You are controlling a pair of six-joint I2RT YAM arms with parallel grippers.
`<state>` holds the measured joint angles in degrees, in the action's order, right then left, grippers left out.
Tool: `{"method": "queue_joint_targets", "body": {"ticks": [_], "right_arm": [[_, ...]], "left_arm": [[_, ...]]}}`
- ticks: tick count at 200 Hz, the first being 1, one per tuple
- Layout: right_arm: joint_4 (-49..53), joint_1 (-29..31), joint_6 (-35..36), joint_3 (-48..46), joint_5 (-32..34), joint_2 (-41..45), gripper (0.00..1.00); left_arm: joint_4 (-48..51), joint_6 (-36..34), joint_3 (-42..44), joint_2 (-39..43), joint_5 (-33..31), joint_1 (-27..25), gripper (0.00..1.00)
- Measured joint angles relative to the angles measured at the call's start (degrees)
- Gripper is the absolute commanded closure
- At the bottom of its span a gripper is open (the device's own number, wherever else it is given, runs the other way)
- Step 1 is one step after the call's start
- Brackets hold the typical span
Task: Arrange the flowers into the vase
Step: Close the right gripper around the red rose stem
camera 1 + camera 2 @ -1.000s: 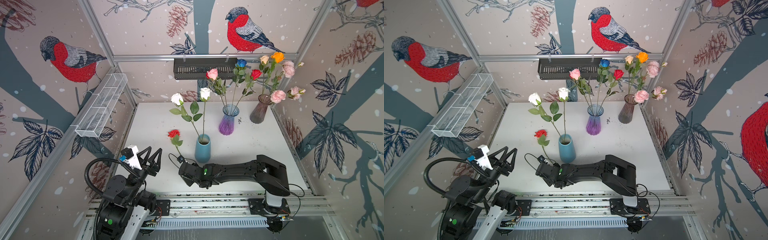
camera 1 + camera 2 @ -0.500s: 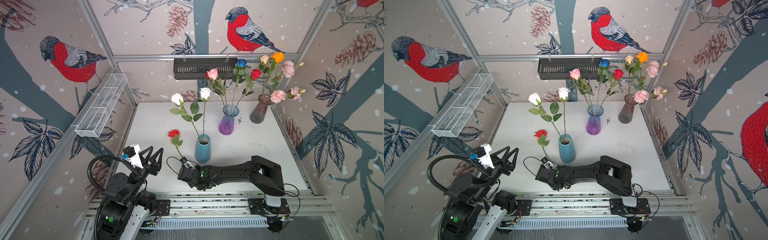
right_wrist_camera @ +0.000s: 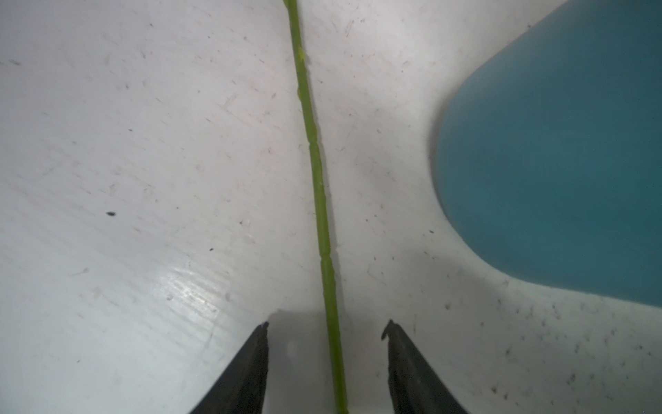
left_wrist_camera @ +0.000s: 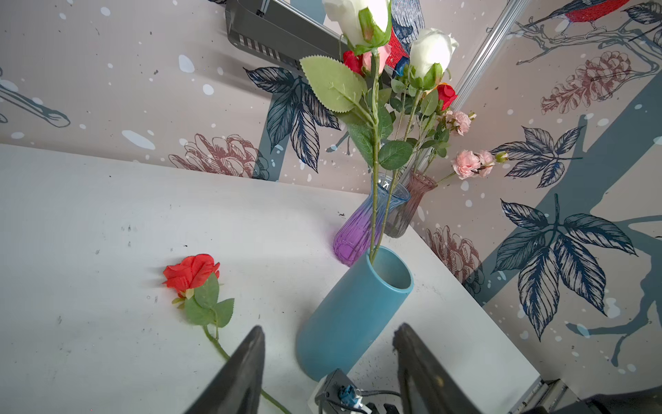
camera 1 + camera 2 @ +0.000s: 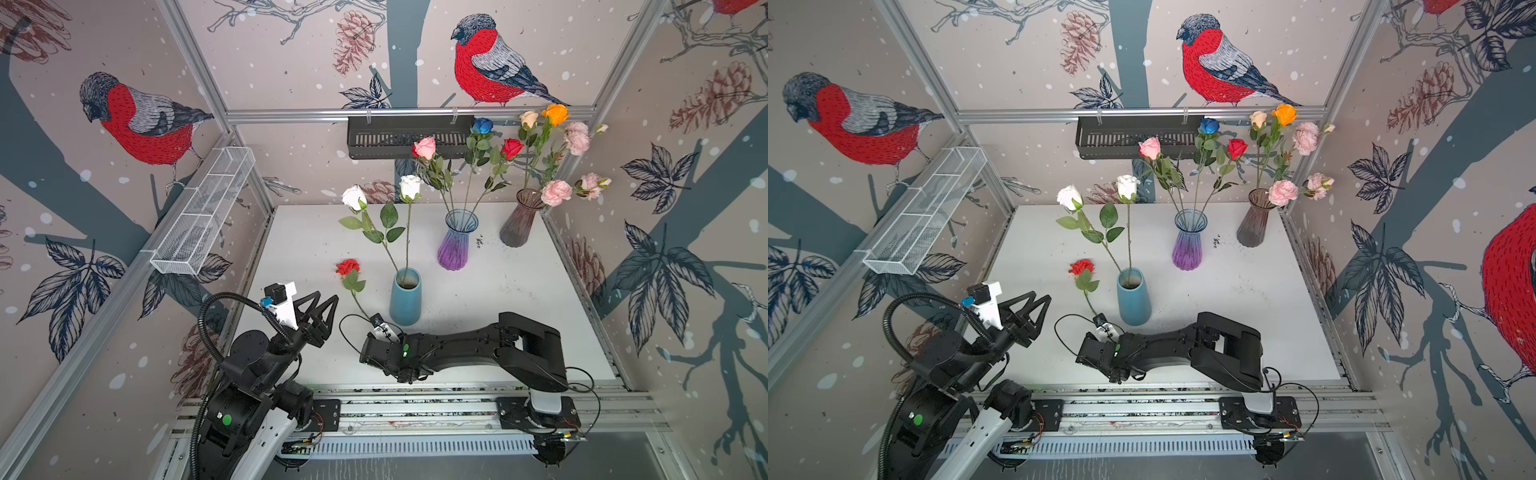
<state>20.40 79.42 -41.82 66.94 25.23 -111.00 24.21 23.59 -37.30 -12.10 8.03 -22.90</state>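
Right tool (image 3: 326,323) has its jaws apart, straddling the red rose (image 5: 349,270) stem, no grip yet. The rose lies flat on the surface (image 5: 519,291). Blue vase (image 5: 405,297) just beside the tool holds two white roses (image 5: 354,196). Left tool (image 4: 330,326) open, empty. I reckon this is the last loose flower.

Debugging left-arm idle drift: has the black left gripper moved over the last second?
Yes. In both top views the left gripper has shifted rightward, closer to the fixed matte blue tapered vase; its jaws stand open.
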Motion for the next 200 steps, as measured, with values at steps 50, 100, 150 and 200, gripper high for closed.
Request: {"method": "queue_joint_targets", "body": {"ticks": [50,100,150,200], "right_arm": [[-4.5,0.0,1.3,0.5,-0.8,-1.5,0.57],[-4.6,0.8,4.5,1.4,-3.6,-1.5,0.65],[-3.9,0.8,8.9,3.3,-10.6,3.9,0.59],[-1.6,-2.5,9.2,5.9,-11.5,4.2,0.57]], "left_arm": [[-1.0,-1.1,0.0,-5.5,5.6,1.8,0.42],[-1.1,-1.1,-1.2,-7.1,5.1,2.1,0.33],[-10.0,-3.0,-3.1,-11.3,2.5,2.1,0.29],[-17.8,-7.0,-0.2,-13.9,1.9,7.2,0.27]]}}
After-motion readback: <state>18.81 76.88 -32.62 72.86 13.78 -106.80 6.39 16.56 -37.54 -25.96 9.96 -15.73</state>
